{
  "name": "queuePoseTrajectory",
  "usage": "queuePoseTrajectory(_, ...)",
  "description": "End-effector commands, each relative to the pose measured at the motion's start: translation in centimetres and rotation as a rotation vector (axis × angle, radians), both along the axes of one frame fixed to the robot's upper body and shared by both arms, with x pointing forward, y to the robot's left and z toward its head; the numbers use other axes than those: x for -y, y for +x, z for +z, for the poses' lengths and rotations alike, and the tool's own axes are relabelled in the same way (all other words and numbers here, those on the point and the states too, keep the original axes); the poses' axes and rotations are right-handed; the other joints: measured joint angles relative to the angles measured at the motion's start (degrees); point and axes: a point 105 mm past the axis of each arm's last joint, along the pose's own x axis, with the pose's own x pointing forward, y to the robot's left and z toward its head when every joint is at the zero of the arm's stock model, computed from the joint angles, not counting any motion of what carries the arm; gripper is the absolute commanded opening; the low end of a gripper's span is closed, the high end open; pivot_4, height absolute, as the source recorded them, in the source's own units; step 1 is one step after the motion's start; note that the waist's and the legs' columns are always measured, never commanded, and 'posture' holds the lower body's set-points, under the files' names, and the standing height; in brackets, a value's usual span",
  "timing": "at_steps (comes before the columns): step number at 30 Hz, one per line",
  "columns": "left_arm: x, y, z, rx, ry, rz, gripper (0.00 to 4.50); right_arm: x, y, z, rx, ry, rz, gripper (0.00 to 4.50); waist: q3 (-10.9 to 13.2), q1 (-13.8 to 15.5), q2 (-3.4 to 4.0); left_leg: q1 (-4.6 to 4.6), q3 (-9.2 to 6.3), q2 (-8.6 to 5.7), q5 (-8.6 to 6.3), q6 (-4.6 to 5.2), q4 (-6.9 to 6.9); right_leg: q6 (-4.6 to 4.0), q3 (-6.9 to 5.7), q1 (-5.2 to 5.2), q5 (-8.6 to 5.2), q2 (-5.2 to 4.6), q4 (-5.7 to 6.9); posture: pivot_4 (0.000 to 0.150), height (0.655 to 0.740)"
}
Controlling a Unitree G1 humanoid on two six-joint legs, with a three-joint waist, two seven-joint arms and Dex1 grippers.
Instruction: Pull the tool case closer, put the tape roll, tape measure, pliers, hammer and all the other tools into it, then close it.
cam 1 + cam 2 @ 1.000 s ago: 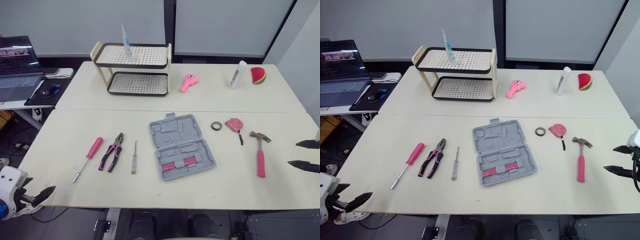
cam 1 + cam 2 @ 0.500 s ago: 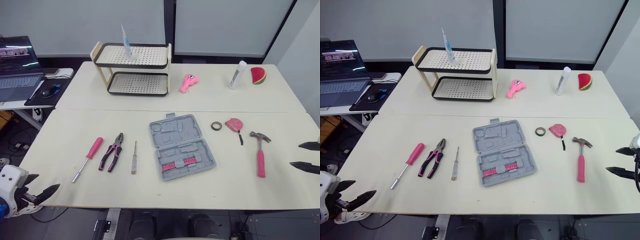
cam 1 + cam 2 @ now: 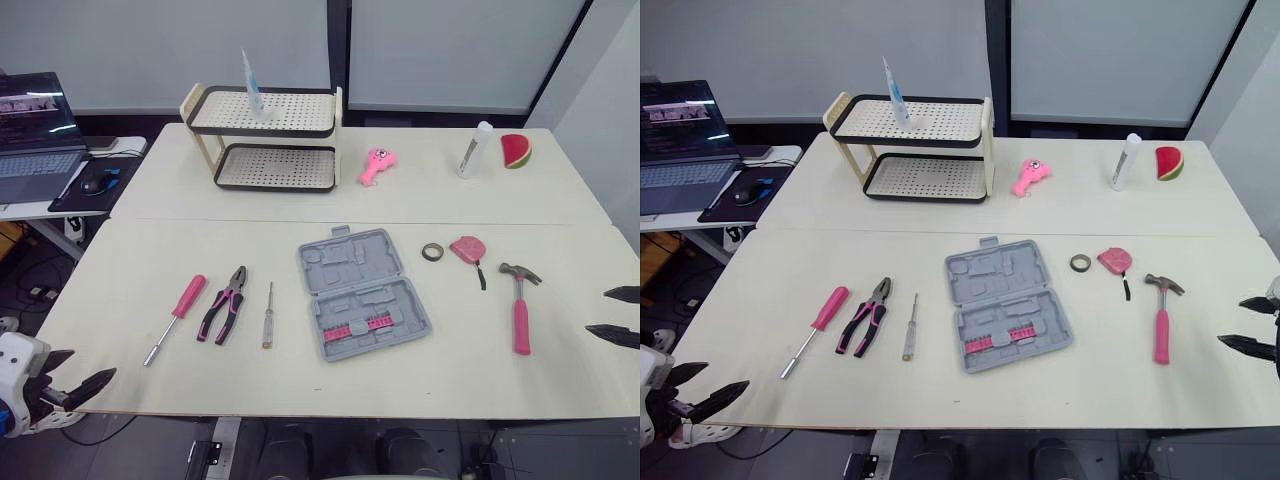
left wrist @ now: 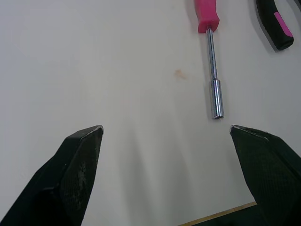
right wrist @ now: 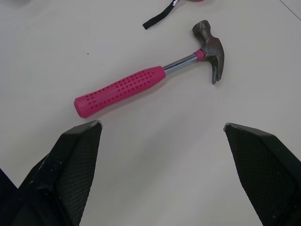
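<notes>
Left claw (image 3: 93,361), right claw (image 3: 600,311) both spread, empty | we note right claw hovering right of hammer (image 3: 520,310) | case (image 3: 362,293) not yet pulled

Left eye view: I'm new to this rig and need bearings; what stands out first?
The open grey tool case lies centrally. Pink-handled tools flank it: pliers and a driver on the left, a hammer on the right. The left gripper and right gripper, both open, hover at the near corners of the table.
</notes>
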Motion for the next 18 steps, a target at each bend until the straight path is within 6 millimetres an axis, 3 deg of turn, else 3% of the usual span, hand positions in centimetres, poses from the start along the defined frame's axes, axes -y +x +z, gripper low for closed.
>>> queuePoseTrajectory(1,-0.4,0.1,1.4,0.063,-0.008,0.021,4.5,0.1,0.5,1.0,0.061,-0.014,0.004,4.43,0.0,0.0,0.0,0.0,-0.01,0.0,0.0,0.0,0.0,0.0,0.0,0.0,0.0,0.0,0.01,0.15,0.74)
queuePoseTrajectory(6,1.5,1.2,1.7,0.096,-0.051,-0.017,4.5,-0.8,1.2,2.0,0.1,0.014,0.009,4.43,0.0,0.0,0.01,0.0,0.01,-0.01,0.0,0.0,0.01,0.0,0.01,0.0,0.0,0.0,0.02,0.15,0.74)
queuePoseTrajectory(12,8.9,4.2,1.9,0.097,-0.099,-0.147,4.5,-7.8,3.1,4.8,0.204,0.125,0.096,4.43,0.0,0.1,0.01,-0.05,-0.08,0.0,0.0,-0.01,0.08,0.0,0.15,-0.02,0.0,0.0,0.2,0.15,0.74)
queuePoseTrajectory(15,12.5,5.4,2.7,0.123,-0.14,-0.247,4.5,-10.3,3.5,5.0,0.214,0.134,0.136,3.78,0.0,0.3,0.0,-0.11,-0.11,0.0,0.01,-0.01,0.1,0.0,0.13,-0.05,0.0,0.02,0.23,0.15,0.74)
queuePoseTrajectory(18,15.2,6.4,3.5,0.133,-0.16,-0.361,3.88,-12.2,4.0,4.2,0.198,0.123,0.173,2.78,0.0,0.4,-0.02,-0.17,-0.15,-0.02,0.01,-0.01,0.2,0.0,0.09,-0.06,0.0,0.02,0.24,0.15,0.74)
